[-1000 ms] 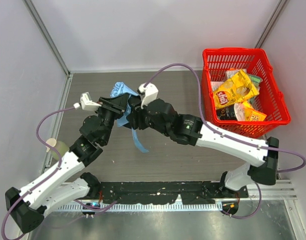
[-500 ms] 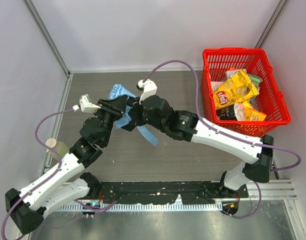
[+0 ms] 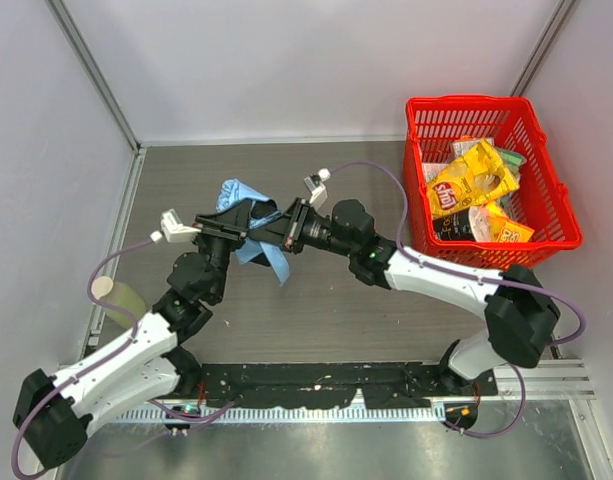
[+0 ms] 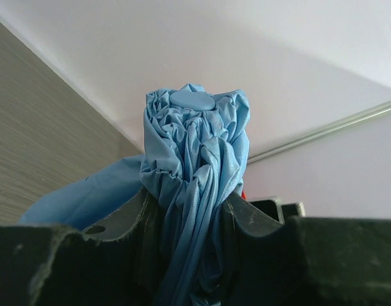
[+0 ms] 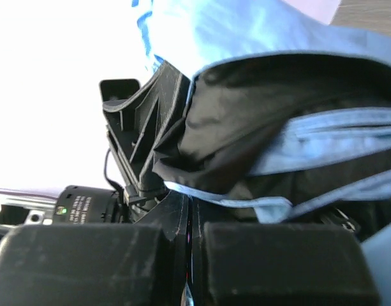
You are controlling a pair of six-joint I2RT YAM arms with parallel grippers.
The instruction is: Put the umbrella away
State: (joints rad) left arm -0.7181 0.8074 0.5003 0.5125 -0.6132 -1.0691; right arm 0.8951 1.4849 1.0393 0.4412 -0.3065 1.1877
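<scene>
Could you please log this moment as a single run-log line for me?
left tool: clamped around bundled umbrella | right tool: shut on its fabric edge | status: not yet put away

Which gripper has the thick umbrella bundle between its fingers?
The left gripper: its fingers stand apart around the bunched blue umbrella. The right gripper is shut flat on just a thin hem.

A robotics lab cell: plain white panel walls (image 3: 286, 60) across the top, grey worktop (image 3: 336, 310), metal mounting rail (image 3: 571, 378) along the bottom, red snack basket (image 3: 466, 101) upper right.
</scene>
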